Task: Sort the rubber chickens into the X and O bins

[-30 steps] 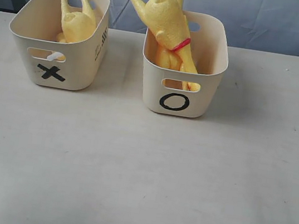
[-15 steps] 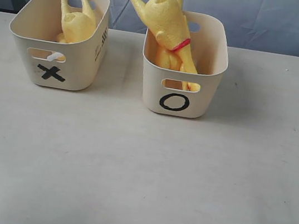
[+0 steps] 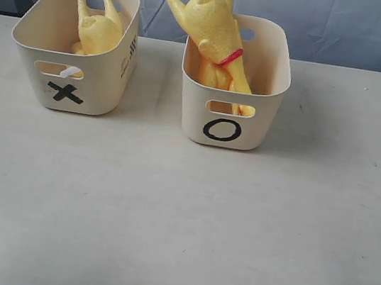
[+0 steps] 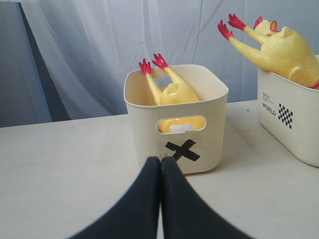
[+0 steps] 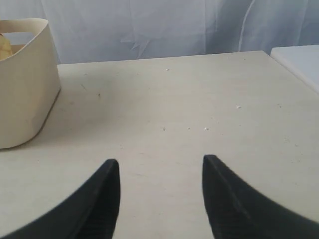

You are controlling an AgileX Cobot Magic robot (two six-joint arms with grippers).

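The X bin (image 3: 109, 87) stands at the back left with one yellow rubber chicken (image 3: 98, 28) head-down in it, red feet up. The O bin (image 3: 268, 75) to its right holds a rubber chicken (image 3: 212, 24) leaning out over the rim, with more yellow below it. Neither gripper shows in the exterior view. In the left wrist view my left gripper (image 4: 161, 160) is shut and empty, short of the X bin (image 4: 149, 104); the O bin (image 4: 299, 124) stands beside. My right gripper (image 5: 161, 163) is open over bare table, the O bin (image 5: 25, 89) off to one side.
A pale cloth backdrop (image 3: 352, 23) hangs behind the table. The table's front half (image 3: 178, 227) holds nothing. A white surface (image 5: 299, 59) adjoins the table's far corner in the right wrist view.
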